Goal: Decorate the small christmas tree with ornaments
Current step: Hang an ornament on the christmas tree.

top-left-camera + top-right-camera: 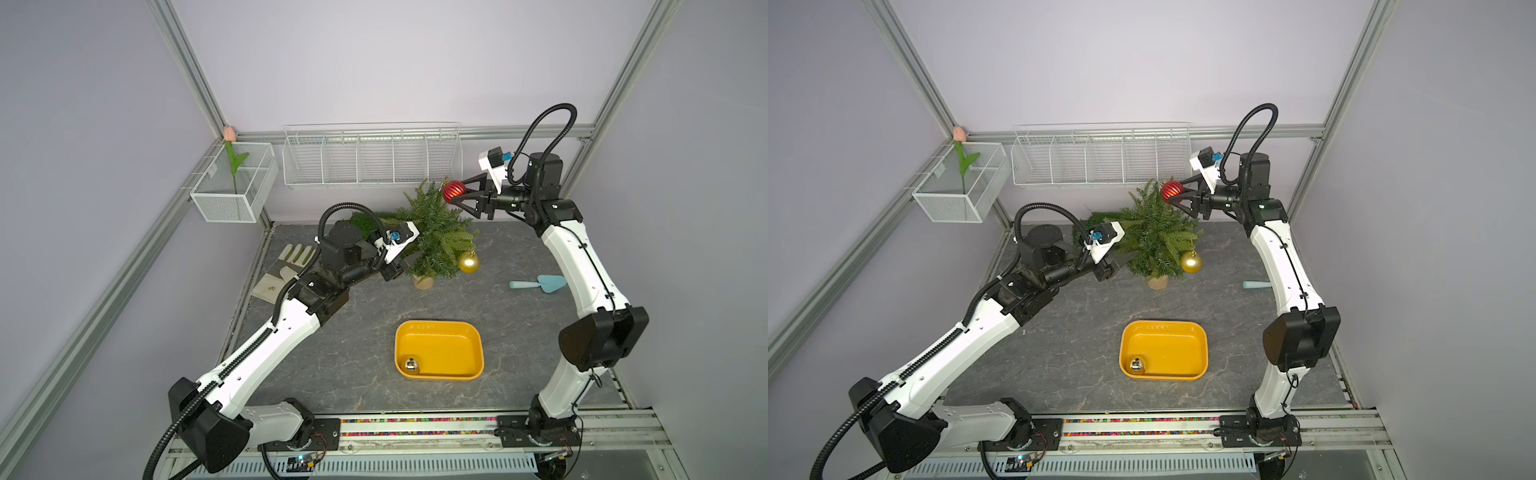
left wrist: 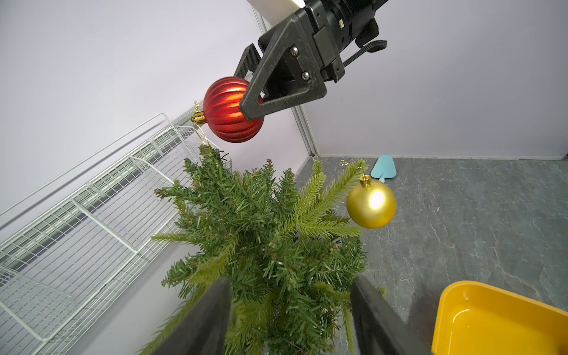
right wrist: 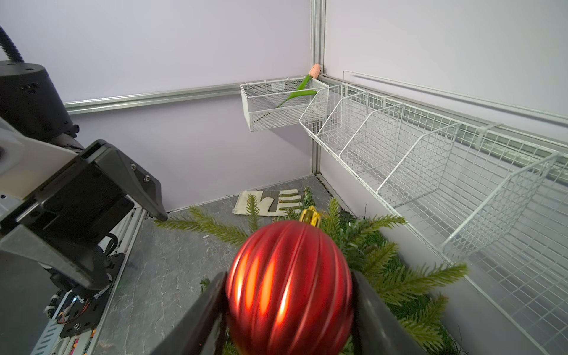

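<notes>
Red ribbed ornament (image 1: 454, 191) sits clamped in my right gripper (image 1: 456, 194), jaws spread to its width. In a top view it hangs at one o'clock of the small christmas tree (image 1: 436, 232), just above the tip. If its thread loop (image 2: 202, 134) misses the tip, letting go drops the ball. My left gripper (image 2: 289, 282) straddles lower foliage; whether it presses, I cannot tell.

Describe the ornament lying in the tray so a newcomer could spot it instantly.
On the grey table, find the yellow tray toward the arms' bases. In its near corner on the robot's left sits the silver ornament. It is smaller and mirror-shiny, unlike the ribbed red ornament in the right gripper and the gold ornament hanging on the tree.
</notes>
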Robot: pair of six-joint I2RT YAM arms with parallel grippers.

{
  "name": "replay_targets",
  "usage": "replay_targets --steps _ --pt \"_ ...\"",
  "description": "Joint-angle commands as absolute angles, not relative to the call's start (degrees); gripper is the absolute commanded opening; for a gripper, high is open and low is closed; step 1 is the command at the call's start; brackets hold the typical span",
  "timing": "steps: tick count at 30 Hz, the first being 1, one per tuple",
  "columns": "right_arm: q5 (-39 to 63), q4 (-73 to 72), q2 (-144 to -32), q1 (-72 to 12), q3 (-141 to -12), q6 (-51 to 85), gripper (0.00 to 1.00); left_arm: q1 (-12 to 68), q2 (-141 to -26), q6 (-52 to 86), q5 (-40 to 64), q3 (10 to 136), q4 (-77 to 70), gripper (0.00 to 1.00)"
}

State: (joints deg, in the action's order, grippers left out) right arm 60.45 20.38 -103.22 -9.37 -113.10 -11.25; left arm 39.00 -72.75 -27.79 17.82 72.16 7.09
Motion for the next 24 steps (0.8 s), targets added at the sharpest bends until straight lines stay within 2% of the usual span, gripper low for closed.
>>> replay_targets --steps 1,7,24 --pt "62.7 18.5 -103.89 -9.05 -114.95 -10.15 0.44 39.02 -73.39 -27.28 18.46 73.76 6.36 0.64" --pt "64.7 12.34 -105.48 -9.05 -116.19 -4.62 0.44 39.02 -73.37 -27.28 18.22 73.74 6.42 0.64" --pt "62.06 18.88 -107.15 -9.07 -117.6 -8.92 0.43 39.01 -73.11 -27.51 17.97 73.38 6.48 0.64"
